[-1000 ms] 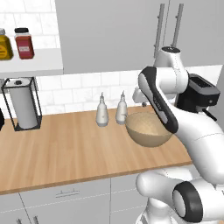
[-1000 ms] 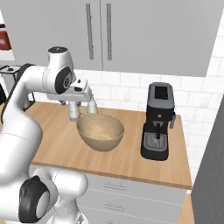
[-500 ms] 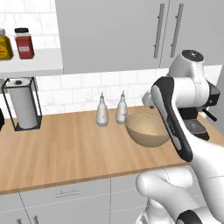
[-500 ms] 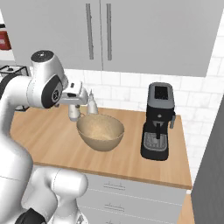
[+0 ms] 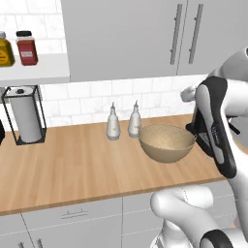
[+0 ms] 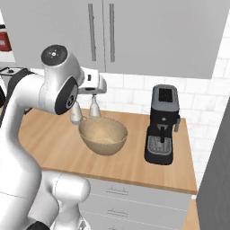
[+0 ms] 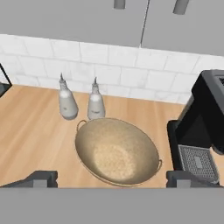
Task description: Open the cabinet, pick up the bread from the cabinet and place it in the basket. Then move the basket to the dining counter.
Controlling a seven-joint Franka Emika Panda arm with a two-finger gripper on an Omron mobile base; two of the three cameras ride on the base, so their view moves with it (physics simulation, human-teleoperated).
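where two bottles (image 7: 81,103) stand behind it to the left, basket (image 7: 117,151) (coffee machine (image 7: 205,127) beside).

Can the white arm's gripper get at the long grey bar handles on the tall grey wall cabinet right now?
Probably yes. The gripper is open and hangs above the tan woven basket; nothing stands between it and the shut cabinet's handles overhead.

On the wood worktop (image 5: 72,164) we list the basket (image 5: 166,143), two white bottles (image 5: 113,123), a paper-towel holder (image 5: 24,114) and a black coffee machine (image 6: 162,126).
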